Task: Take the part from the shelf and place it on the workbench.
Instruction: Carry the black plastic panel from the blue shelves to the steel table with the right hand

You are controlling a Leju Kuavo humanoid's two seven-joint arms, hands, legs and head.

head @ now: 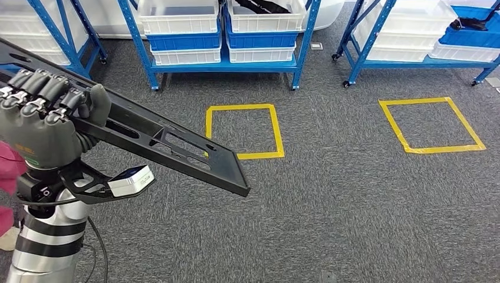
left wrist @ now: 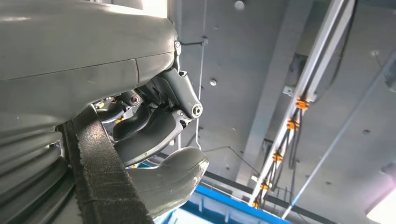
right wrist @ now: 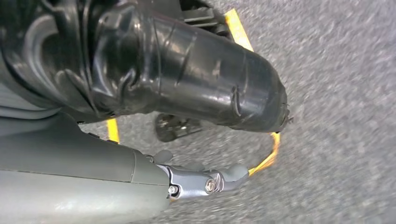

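Observation:
The part is a long flat black plastic panel with slots. It slants from the upper left down toward the middle of the head view, above the carpet. My left hand grips it near its upper end, fingers curled over the top edge and thumb against the side. In the left wrist view the part's rough black edge runs between the thumb and the fingers, with the ceiling behind. My right hand hangs over the grey carpet with nothing in it, its fingers apart.
Blue-framed shelves with white and blue bins stand ahead, and a second rack is at the far right. Two yellow tape squares mark the carpet. A person's pink trouser leg shows at the left edge.

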